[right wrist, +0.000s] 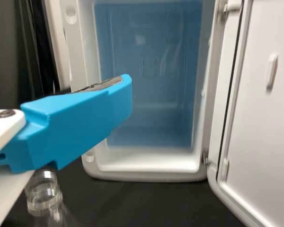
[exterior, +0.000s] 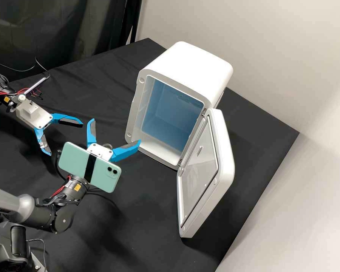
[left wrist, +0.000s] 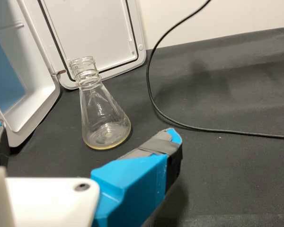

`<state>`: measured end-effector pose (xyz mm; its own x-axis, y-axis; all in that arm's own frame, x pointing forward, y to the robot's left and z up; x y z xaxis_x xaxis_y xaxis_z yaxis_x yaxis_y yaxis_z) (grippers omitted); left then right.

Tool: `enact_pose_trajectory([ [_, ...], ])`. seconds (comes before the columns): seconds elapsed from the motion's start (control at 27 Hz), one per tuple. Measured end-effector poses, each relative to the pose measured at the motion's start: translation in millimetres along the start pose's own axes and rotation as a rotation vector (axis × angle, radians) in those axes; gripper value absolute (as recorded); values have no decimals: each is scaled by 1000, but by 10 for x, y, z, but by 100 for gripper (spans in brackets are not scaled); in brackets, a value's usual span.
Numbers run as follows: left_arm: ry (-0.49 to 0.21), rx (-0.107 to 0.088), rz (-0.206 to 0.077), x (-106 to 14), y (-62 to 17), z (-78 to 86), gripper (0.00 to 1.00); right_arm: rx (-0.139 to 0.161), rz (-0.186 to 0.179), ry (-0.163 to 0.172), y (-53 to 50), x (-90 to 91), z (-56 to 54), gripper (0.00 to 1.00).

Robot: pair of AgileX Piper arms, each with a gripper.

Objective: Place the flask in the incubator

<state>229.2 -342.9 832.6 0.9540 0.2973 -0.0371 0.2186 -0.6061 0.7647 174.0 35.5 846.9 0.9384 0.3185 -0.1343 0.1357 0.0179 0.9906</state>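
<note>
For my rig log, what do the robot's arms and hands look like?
Dark grey arms, red wires at the wrists. The left hand and right hand are white with two blue, grey-padded fingers each. A mint-green phone sits on the right wrist.

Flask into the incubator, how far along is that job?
Done: the incubator has its door open. In hand: nothing is gripped; the flask stands upright on the bench before the opening, with the right gripper open close to it. Left: grasp the flask and set it inside.
</note>
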Motion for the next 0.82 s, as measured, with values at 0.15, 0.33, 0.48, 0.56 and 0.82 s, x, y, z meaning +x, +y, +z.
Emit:
enact_pose_trajectory([
  [0.15,0,0,0,0,0,0,100,10,28,49,-1,24,-112,100],
  [0.33,0,0,0,0,0,0,100,26,-26,99,-60,111,-165,100],
  [0.48,0,0,0,0,0,0,100,54,-80,108,-125,207,-135,100],
  [0.56,0,0,0,0,0,0,100,60,-100,111,-150,243,-121,100],
  [0.82,0,0,0,0,0,0,100,48,-201,113,-313,334,-51,100],
])
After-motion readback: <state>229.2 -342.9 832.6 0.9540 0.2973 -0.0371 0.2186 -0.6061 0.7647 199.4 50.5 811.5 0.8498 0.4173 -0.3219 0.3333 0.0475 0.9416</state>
